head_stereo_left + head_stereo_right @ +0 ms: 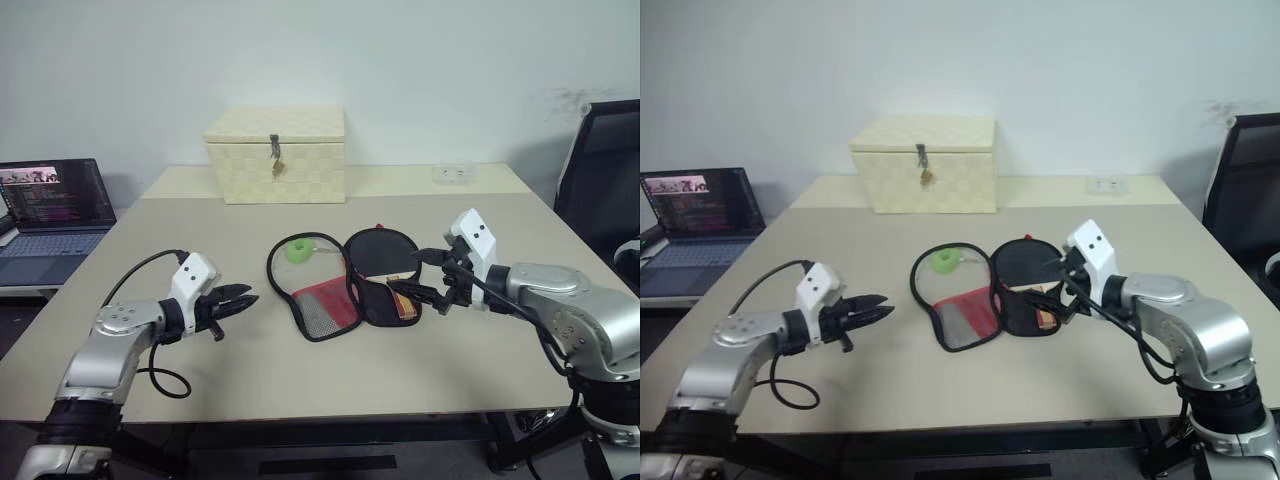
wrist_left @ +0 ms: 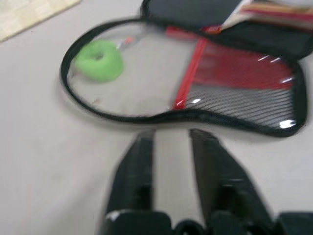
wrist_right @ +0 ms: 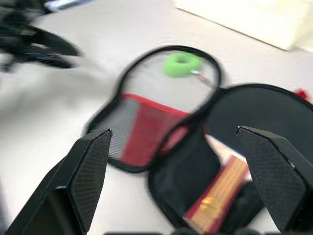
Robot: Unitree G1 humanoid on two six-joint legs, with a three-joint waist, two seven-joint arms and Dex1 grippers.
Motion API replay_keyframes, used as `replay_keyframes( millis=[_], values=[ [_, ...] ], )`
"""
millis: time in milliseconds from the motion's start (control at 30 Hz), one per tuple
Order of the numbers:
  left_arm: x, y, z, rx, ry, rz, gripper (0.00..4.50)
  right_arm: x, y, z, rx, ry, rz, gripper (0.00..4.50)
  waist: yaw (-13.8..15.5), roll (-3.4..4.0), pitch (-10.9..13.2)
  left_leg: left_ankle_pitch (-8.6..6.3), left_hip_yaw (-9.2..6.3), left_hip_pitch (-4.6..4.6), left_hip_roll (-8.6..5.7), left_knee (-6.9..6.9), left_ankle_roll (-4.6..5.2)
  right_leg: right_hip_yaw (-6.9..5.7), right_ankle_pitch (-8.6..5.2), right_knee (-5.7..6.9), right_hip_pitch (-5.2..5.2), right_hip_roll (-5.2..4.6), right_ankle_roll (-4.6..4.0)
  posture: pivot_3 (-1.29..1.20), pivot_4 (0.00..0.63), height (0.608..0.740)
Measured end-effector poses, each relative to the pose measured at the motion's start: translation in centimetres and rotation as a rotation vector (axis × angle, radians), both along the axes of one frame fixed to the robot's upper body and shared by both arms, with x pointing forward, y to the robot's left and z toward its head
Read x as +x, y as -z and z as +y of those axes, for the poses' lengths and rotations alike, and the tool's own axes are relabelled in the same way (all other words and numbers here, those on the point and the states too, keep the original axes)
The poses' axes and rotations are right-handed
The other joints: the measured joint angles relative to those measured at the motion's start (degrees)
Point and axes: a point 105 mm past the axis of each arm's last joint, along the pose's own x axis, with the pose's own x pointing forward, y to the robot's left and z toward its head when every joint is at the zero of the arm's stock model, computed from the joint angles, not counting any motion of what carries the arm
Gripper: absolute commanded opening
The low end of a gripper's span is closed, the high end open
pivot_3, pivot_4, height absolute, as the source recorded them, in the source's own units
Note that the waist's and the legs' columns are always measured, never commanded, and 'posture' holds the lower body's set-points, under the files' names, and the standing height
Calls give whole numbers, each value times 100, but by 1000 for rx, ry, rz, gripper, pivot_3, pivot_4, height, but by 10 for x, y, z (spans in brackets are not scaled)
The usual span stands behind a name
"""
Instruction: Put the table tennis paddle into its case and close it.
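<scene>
- Where the table [image 1: 300, 390] runs nearest the robot, the left tool [image 1: 236, 300] hangs just over the top at the near left, its two black fingers [image 2: 139, 169] drawn close with a narrow gap between them, gripping nothing and pointing right toward the case.
- On the right, the right tool [image 3: 176, 161] hangs above the table just right of the case, its fingers [image 3: 90, 169] spread wide apart and empty.
- Between the two tools, at the middle of the table, the case [image 1: 325, 300] lies unzipped and spread open: its left flap lies flat on the table, with red mesh lining facing up.
- The paddle [image 1: 380, 250] lies in the right half of the case, black face up, its striped handle [image 3: 220, 193] pointing toward the near edge and lying inside the case's rim.
- A green ring tag [image 1: 298, 250] lies on the far part of the open left flap.
- Farther back stands a cream woven box [image 1: 277, 155] with a latch, shut.
- At the far left, off the table, an open laptop [image 1: 50, 215] shows a lit screen.
- At the far right stands a black chair [image 1: 600, 160].
</scene>
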Motion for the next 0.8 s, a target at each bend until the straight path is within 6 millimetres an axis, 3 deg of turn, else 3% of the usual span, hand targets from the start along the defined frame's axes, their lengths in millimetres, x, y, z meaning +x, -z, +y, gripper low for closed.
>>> replay_keyframes(
  millis=[33, 167, 367, 500, 800],
  values=[
    [5, 1, 3, 9, -26, 3, 15, -4, 0, 1, -2, -27, 6, 4500, 1, 0, 0, 0, 0, 0, -1, 1, 0, 0, 0, 1, 0, 0, 0, 0, 150, 740],
    [16, 6, 6, 34, -71, 10, 15, -11, -3, 4, 0, -67, 3, 4500, -2, -1, 0, 0, 0, 0, -1, 1, 0, 0, 0, 2, 0, 0, 0, 0, 150, 740],
    [33, 31, -11, 68, -67, 67, 15, -11, 0, 3, 3, -61, 12, 4500, 42, -2, -1, 0, 0, -3, -4, 5, 0, -2, 0, 4, 0, 0, 1, 0, 150, 740],
    [48, 36, -19, 60, -94, 65, 15, -10, 1, 2, 3, -49, 5, 4500, 58, -2, -1, 0, -1, -3, -5, 6, 0, -4, 0, 5, 0, 0, 1, 0, 150, 740],
    [72, 42, -70, -9, -46, 63, 15, -7, 1, -1, 2, -12, -9, 4500, 101, -5, -2, 0, -4, -10, -13, 17, 0, -9, 1, 7, 1, 6, 4, 0, 150, 740]
  ],
)
